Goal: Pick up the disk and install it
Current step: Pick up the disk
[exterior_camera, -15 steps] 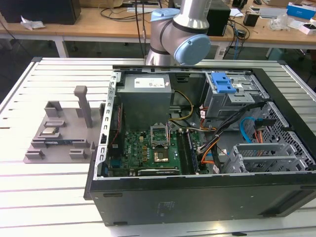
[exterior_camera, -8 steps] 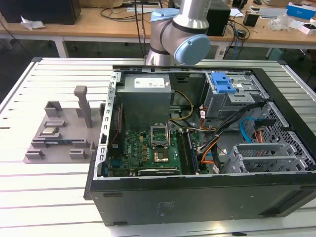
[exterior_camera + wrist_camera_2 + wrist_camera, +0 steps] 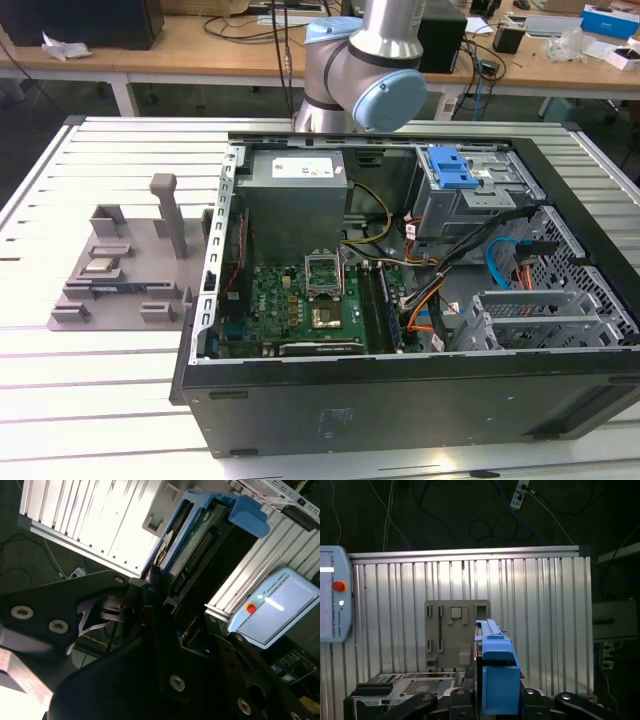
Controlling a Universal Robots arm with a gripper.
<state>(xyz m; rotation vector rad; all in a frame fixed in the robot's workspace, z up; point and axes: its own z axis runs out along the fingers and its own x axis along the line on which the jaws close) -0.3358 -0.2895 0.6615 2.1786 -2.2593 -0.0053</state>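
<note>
The disk shows edge-on in both wrist views, so its label and flat faces are hidden. What can be read is its blue bracket, a strip of silver body and a row of connector pins. The tool is clamped on it with black fingers on either side. They cover the disk's near end, so the exact contact spots are hard to make out. The disk hangs in the air, outside the computer case and well above the surface. In the exterior view the arm rises behind the case and is cut off by the picture's upper edge. Beside the case, on the exterior view's left, lies a grey fixture carrying a small square chip. Inside the case a blue latch sits on the drive cage. Cables cross between the cage and the motherboard. A teach pendant sits at the surface's edge.
</note>
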